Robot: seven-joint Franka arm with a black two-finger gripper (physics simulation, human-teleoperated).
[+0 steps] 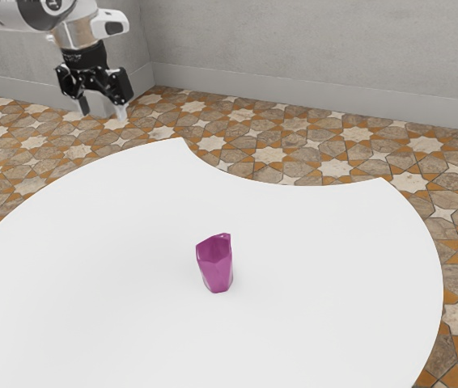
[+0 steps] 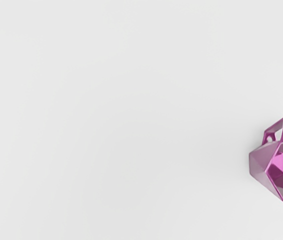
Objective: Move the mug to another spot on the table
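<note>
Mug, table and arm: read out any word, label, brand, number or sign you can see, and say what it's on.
None: no word, number, brand or sign is readable.
The purple mug is plain in both views, the white table carries no print, and the arm shows no legible marking.

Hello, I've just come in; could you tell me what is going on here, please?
A Franka arm is set to move a purple faceted mug to another spot on the round white table. Nothing is held at this moment: the gripper hangs open, high up at the exterior view's upper left, well away from the mug. The mug stands upright near the table's middle, and the wrist view catches it from above.
</note>
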